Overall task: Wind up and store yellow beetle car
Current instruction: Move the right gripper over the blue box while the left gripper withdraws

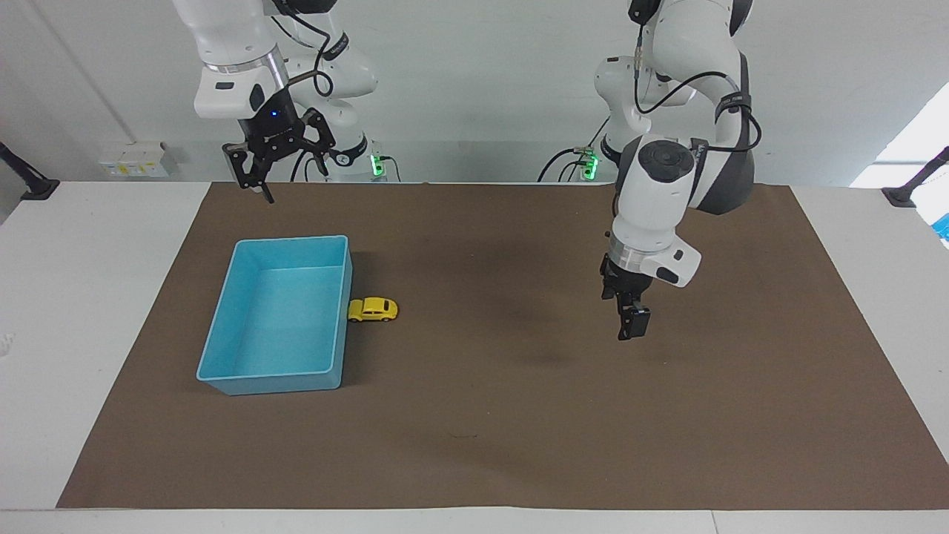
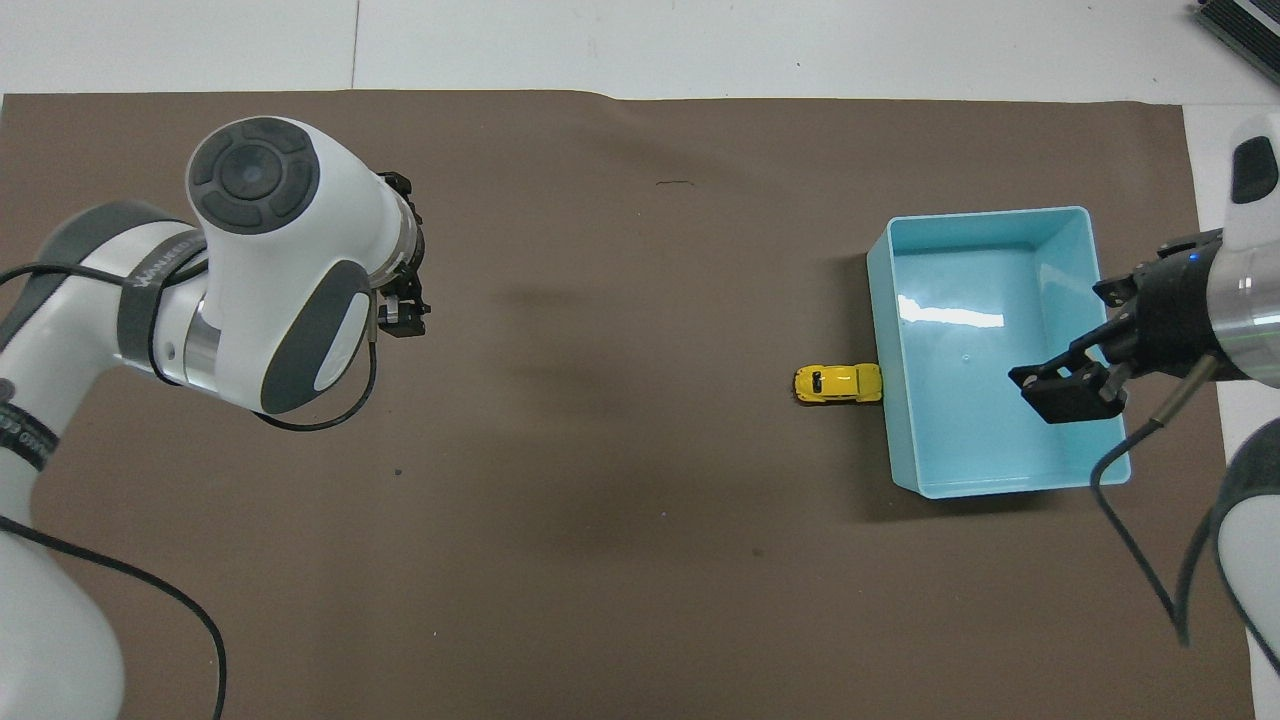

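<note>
The right arm, coming from its base at the table's edge, bends down so that its right pincer (image 1: 265, 182) hangs high in the air, its fingers spread wide and holding nothing; from overhead it lies over the robot-side corner of the blue bin (image 1: 222, 334). The left arm folds at the elbow and points its wrist steeply down, and the left pincer (image 1: 634, 326) hovers above bare brown mat (image 1: 519, 430) toward the left arm's end of the table (image 1: 67, 311), its fingers wide open on nothing.

There are two arms, one bin, one mat and one yellow beetle car (image 1: 373, 309).

The car stands on its wheels on the mat, one end touching the outside of the bin's wall that faces the left arm's end. It is well apart from both pincers: the right one is up over the bin beside it, the left one over the mat much closer to the left arm's end.
</note>
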You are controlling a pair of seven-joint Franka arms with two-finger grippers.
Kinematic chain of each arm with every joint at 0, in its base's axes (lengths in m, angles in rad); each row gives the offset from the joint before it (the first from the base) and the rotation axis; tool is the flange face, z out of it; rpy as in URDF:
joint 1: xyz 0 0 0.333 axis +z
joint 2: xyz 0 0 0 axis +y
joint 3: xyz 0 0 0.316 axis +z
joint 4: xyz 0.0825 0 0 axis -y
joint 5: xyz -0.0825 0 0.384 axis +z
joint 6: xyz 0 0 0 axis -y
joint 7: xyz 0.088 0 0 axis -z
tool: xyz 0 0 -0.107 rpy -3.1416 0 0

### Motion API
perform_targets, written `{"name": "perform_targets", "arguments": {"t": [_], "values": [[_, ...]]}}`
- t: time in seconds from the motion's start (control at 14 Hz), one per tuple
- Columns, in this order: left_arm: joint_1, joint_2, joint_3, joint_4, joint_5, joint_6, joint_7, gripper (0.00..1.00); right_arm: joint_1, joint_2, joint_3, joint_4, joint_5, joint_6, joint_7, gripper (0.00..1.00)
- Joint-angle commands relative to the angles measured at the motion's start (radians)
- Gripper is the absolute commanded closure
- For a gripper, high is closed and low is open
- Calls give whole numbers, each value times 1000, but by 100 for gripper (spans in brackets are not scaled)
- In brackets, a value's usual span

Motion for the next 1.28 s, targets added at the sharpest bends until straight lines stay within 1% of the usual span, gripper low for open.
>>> {"name": "perform_targets", "arguments": {"t": [0.0, 0.14, 0.29, 0.57, 0.78, 1.0, 1.21], "values": [[45, -68, -9, -21, -21, -18, 95, 0, -6, -29, 23, -31, -1, -1, -103, 0], [70, -85, -9, -21, -30, -19, 164, 0, -5, -29, 28, -31, -3, 0, -152, 0], [75, -100, -6, -21, -36, -21, 253, 0, -5, -29, 32, -31, -3, 6, -252, 0], [117, -123, -6, -21, -36, -54, 437, 0, -5, -27, 74, -30, -1, 6, -407, 0], [163, -139, -4, -24, -70, -73, 612, 0, -5, -18, 85, -31, -1, -1, -451, 0], [193, -153, -4, -29, -70, -114, 796, 0, 14, -3, 86, -45, -1, 0, -516, 0], [226, -166, -4, -33, -70, -154, 1024, 0, 15, 8, 86, -53, 1, 2, -644, 0]]}}
